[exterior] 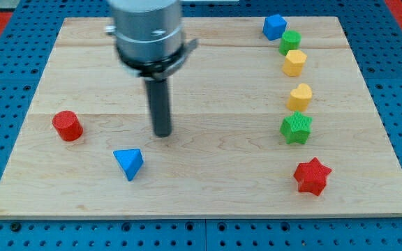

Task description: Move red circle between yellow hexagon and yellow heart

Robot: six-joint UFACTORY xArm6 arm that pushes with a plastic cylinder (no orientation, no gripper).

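The red circle [68, 126] sits near the board's left edge. The yellow hexagon [294, 63] and the yellow heart [300, 97] sit in a column at the view's right, the hexagon above the heart, with a small gap between them. My tip [162, 133] rests on the board left of centre, well to the right of the red circle and apart from it. It stands above and to the right of the blue triangle [129, 163].
A blue cube [274, 27] and a green circle [289, 42] lie above the yellow hexagon. A green star-like block [296, 128] and a red star [312, 176] lie below the yellow heart. The wooden board [208, 195] sits on a blue pegboard.
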